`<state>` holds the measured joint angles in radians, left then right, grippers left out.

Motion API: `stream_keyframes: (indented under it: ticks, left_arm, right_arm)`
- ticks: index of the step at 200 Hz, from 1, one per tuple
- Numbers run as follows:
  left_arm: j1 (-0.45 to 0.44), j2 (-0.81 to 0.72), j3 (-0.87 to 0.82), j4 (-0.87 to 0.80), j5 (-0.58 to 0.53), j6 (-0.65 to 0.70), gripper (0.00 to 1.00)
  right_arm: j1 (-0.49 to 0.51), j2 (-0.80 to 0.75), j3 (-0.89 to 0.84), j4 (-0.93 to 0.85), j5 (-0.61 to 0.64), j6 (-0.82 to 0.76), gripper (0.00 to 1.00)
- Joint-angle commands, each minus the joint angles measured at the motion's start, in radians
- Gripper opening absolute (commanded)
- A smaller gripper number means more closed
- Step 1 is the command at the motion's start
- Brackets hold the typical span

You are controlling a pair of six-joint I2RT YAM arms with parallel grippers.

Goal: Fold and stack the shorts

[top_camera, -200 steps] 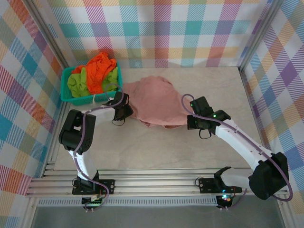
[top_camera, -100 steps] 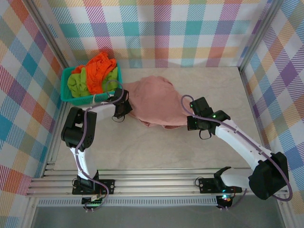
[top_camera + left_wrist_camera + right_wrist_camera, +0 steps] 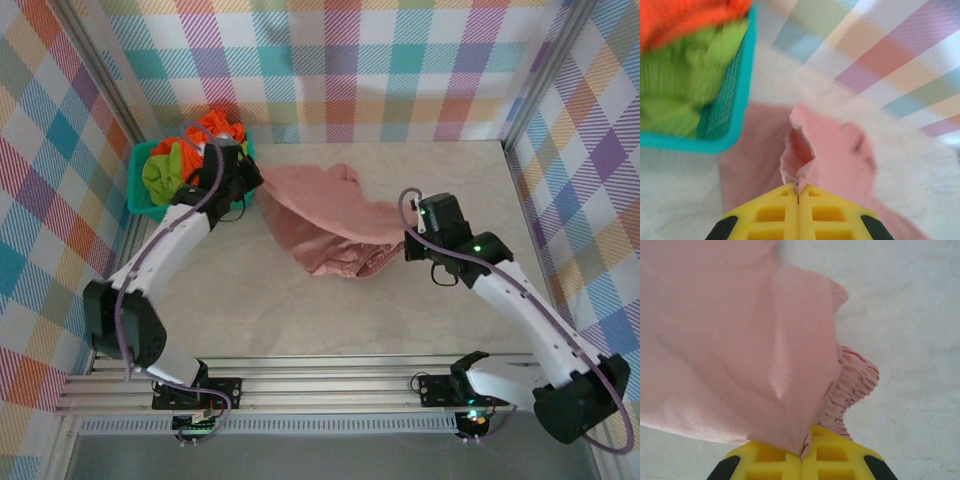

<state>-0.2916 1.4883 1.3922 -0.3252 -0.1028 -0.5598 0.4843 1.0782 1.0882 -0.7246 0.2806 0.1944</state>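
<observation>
The left pincer (image 3: 799, 192) is pressed together on a corner of the pink shorts (image 3: 830, 155), and a small fold of cloth stands up right out of its yellow tips. From above, that left pincer (image 3: 245, 185) sits just beside the near right corner of the basket (image 3: 133, 190). The right pincer (image 3: 801, 455) is pinched on the other end of the pink shorts (image 3: 740, 340), next to the gathered waistband (image 3: 855, 380), which bunches just to one side of its tips. In the overhead view the right pincer (image 3: 408, 245) is out toward the right side of the table (image 3: 300, 320).

The pink shorts (image 3: 325, 225) hang between the two, raised at both ends and sagging in the middle of the table, where the lower edge seems to rest on the surface.

The teal basket stands in the far left corner of the table, holding the orange shorts (image 3: 225, 128) and the green shorts (image 3: 160, 175) piled together, orange toward the back, green toward the left edge.
</observation>
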Motion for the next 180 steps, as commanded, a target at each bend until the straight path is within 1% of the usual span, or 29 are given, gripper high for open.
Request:
stream_keyframes:
  ticks: [1, 47, 78, 105, 147, 168, 180]
  left_arm:
    - [0.011, -0.096, 0.091, -0.083, -0.041, 0.052, 0.00]
    - [0.011, -0.201, 0.271, -0.123, -0.030, 0.099, 0.00]
    - [0.011, -0.214, 0.405, -0.159, 0.013, 0.117, 0.00]
    - [0.011, -0.210, 0.507, -0.203, 0.025, 0.117, 0.00]
    - [0.011, -0.180, 0.725, -0.255, 0.013, 0.142, 0.00]
    - [0.011, -0.114, 0.855, -0.306, -0.014, 0.179, 0.00]
    - [0.011, -0.071, 0.891, -0.315, -0.031, 0.191, 0.00]
  right_arm:
    - [-0.004, -0.065, 0.061, 0.021, 0.012, -0.074, 0.00]
    - [-0.004, -0.148, 0.136, 0.040, -0.054, -0.130, 0.00]
    - [-0.004, -0.199, 0.193, 0.065, -0.106, -0.146, 0.00]
    - [-0.004, -0.213, 0.265, 0.083, -0.188, -0.152, 0.00]
    - [-0.005, -0.196, 0.402, 0.095, -0.344, -0.134, 0.00]
    - [-0.004, -0.173, 0.448, 0.091, -0.342, -0.109, 0.00]
    - [-0.004, -0.150, 0.461, 0.068, -0.309, -0.103, 0.00]
